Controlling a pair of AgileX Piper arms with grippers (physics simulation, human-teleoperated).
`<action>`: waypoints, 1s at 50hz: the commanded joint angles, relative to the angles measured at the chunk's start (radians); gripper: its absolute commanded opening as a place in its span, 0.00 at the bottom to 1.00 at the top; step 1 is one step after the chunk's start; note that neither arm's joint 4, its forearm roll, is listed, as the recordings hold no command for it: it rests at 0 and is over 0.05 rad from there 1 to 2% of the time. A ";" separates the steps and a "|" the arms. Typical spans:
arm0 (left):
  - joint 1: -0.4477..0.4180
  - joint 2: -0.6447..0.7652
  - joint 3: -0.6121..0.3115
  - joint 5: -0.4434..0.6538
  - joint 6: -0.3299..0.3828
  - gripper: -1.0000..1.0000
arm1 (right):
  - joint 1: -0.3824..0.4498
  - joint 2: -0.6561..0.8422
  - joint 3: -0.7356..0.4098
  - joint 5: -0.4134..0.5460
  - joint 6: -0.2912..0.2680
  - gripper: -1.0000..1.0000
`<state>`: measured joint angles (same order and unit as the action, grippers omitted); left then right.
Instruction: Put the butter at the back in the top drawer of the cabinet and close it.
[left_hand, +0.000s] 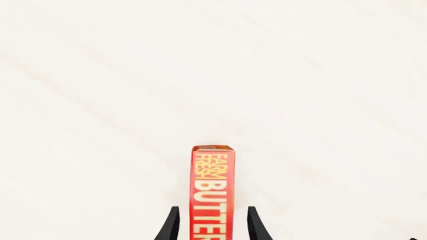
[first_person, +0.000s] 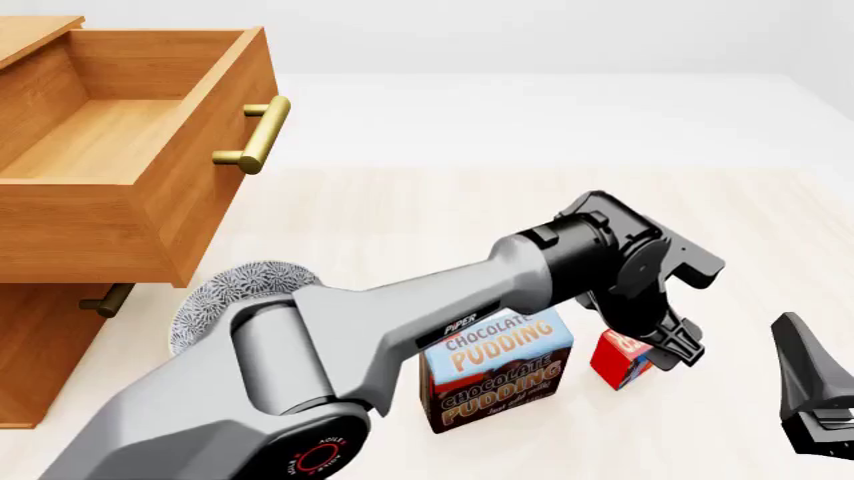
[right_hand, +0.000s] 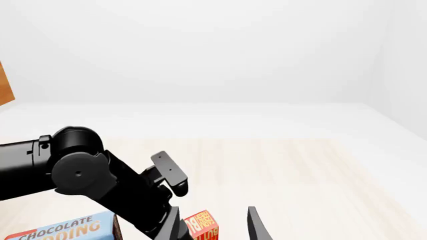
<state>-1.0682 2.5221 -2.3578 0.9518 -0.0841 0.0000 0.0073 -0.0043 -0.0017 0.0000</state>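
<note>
Left wrist view: "FARM FRESH BUTTER" is read in yellow on the small red rectangular butter box (left_hand: 211, 192) | box stood between the black left gripper (left_hand: 212, 227) jaws, contact unclear | right gripper (right_hand: 213, 225) jaws parted | "CHOCOLATE PUDDING" on blue-brown carton (first_person: 497, 372) | light-brown wooden top drawer (first_person: 127, 150) pulled open, brass bar handle.

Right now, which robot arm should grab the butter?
Probably the left. Its hand is already down around the butter, one finger on each side with small gaps showing. The right hand waits off to the side, farther from the box.
</note>
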 joint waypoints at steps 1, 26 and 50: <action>0.000 0.012 -0.008 0.000 -0.006 1.00 | 0.000 0.000 0.000 0.000 0.000 1.00; -0.009 0.043 -0.027 -0.001 -0.032 1.00 | 0.000 0.000 0.000 0.000 0.000 1.00; -0.011 0.068 -0.028 -0.015 -0.056 1.00 | 0.000 0.000 0.000 0.000 0.000 1.00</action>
<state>-1.0791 2.5789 -2.3852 0.9431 -0.1307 0.0000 0.0073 -0.0043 -0.0017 0.0000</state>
